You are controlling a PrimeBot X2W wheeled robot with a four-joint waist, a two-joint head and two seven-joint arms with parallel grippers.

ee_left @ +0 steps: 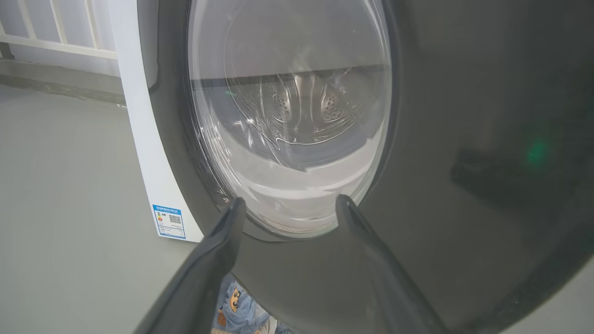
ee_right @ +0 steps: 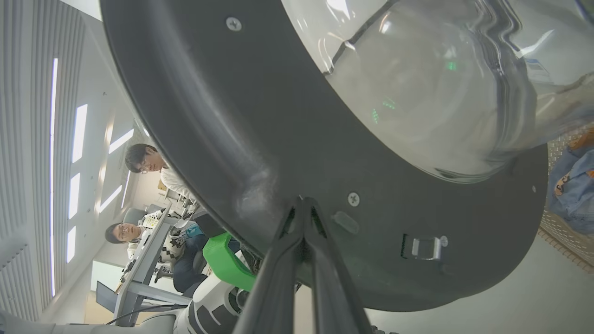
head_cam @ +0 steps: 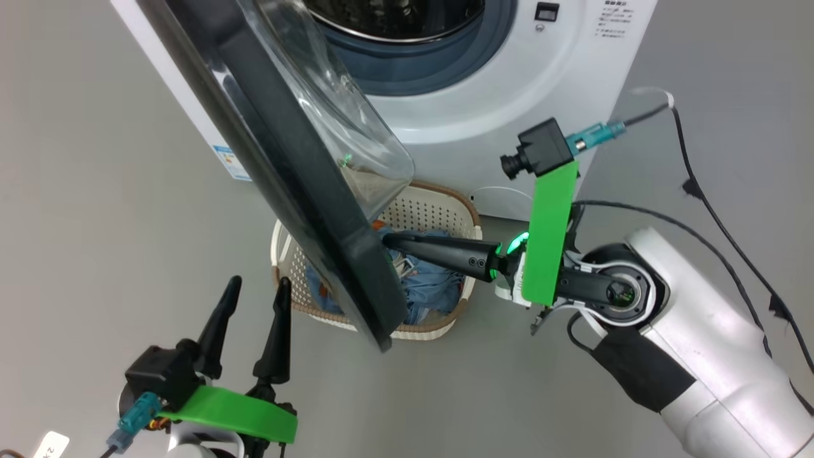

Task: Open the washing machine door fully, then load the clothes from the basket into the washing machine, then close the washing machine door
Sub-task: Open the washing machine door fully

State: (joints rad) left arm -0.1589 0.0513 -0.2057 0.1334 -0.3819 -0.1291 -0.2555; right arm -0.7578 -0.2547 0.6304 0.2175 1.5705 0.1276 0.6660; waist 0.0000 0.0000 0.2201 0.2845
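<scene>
Your right gripper (head_cam: 389, 240) (ee_right: 304, 202) has its two long dark fingers pressed together with nothing between them. Their tips touch the inner face of the large round glossy black washing machine door (head_cam: 286, 178) (ee_right: 209, 139), on the black rim just below the bulging clear porthole. Your left gripper (head_cam: 259, 283) (ee_left: 290, 200) is spread wide and empty, low at your left, facing the door's (ee_left: 441, 93) outer side without touching it.

The door stands partly swung out from the big white front-loading washing machine (head_cam: 509, 83) (ee_left: 139, 139), hanging over the small cream-white perforated plastic basket (head_cam: 426, 213) with its brown woven-look rim. The basket sits on the grey floor just in front of the machine. The soft light blue clothes (head_cam: 432, 286) (ee_left: 236, 306) (ee_right: 575, 185) with orange-brown cartoon figures lie heaped inside it.

By count you have one machine, one door, one basket and one heap of clothes; how many garments it holds cannot be told. There is one small blue label (head_cam: 232, 162) (ee_left: 169, 221) at the machine's lower corner, and one metal latch (ee_right: 426, 248) on the door's inner rim. Two people (ee_right: 139, 160) sit at a desk in the right wrist view.
</scene>
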